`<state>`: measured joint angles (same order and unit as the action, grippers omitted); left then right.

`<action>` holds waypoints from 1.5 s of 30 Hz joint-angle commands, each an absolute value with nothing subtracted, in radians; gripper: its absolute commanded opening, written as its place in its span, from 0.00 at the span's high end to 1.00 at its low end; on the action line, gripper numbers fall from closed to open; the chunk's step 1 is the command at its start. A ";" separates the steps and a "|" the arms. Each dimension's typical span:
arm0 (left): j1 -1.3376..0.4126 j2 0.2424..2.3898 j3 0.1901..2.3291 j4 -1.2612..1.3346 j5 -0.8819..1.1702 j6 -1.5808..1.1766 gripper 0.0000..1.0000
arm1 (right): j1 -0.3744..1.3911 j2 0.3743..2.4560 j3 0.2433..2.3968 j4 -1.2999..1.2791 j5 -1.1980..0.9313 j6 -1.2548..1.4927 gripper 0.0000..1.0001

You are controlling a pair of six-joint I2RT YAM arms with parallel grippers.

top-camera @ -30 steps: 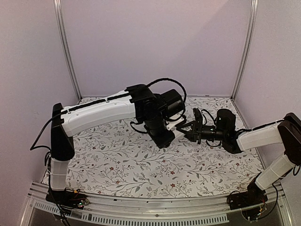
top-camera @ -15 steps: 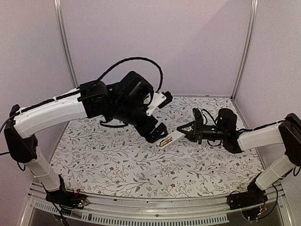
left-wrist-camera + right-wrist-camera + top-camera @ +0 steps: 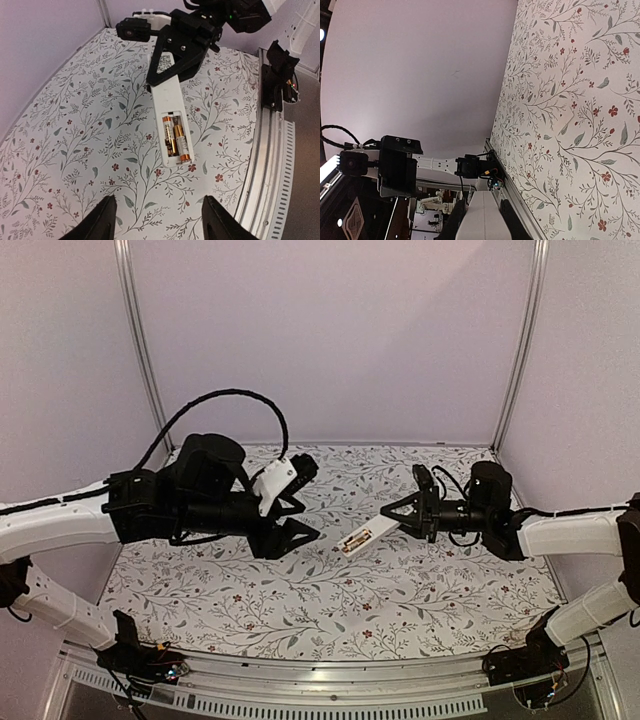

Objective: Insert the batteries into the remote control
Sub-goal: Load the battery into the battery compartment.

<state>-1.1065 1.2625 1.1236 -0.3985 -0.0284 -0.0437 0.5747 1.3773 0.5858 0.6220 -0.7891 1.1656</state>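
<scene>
The remote control [image 3: 368, 534] is a slim white bar held off the cloth, and my right gripper [image 3: 402, 516] is shut on its far end. Its back faces the left wrist view, where the remote control [image 3: 169, 102] shows an uncovered bay. Two coppery batteries [image 3: 175, 139] lie side by side in that bay. My left gripper [image 3: 306, 500] stands open and empty a short way left of the remote's free end. In its own view the left gripper [image 3: 160, 220] has both fingertips low in the frame, apart from the remote. In the right wrist view my right gripper [image 3: 485, 225] clamps the white remote control [image 3: 484, 217].
A floral cloth [image 3: 300, 590] covers the table. A metal rail [image 3: 330, 690] runs along the near edge, and both arm bases sit there. Pale walls with metal posts [image 3: 140, 340] close in the back and sides. The left arm's black wrist [image 3: 397, 170] shows in the right wrist view.
My left arm has drawn back to the left, off the remote, and its jaws now stand apart. The right gripper keeps hold of the remote, now slightly higher.
</scene>
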 commanded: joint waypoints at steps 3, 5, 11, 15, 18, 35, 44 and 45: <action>-1.151 1.225 1.058 -0.372 0.152 0.388 0.46 | 0.574 1.345 0.661 0.444 -0.869 1.120 1.00; -1.161 1.236 1.065 -0.384 0.188 0.478 0.49 | 0.579 1.339 0.682 0.376 -0.893 1.088 1.00; -1.213 1.310 1.139 -0.471 0.233 0.630 0.60 | 0.605 1.358 0.717 0.346 -0.980 1.060 1.00; -1.248 1.350 1.172 -0.492 0.220 0.685 0.64 | 0.613 1.368 0.734 0.326 -1.021 1.042 1.00; -1.264 1.382 1.194 -0.500 0.195 0.711 0.67 | 0.620 1.375 0.746 0.308 -1.037 1.025 1.00; -1.288 1.479 1.261 -0.506 0.159 0.778 0.78 | 0.644 1.376 0.755 0.244 -1.037 0.967 1.00; -1.295 1.512 1.278 -0.505 0.154 0.783 0.81 | 0.647 1.374 0.752 0.244 -1.031 0.962 1.00; -1.295 1.514 1.278 -0.506 0.155 0.784 0.81 | 0.648 1.374 0.752 0.244 -1.032 0.962 1.00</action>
<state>-1.2781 1.4979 1.2549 -0.4927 0.1627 0.7734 0.6380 1.3701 0.7284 0.2459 -1.0271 0.9752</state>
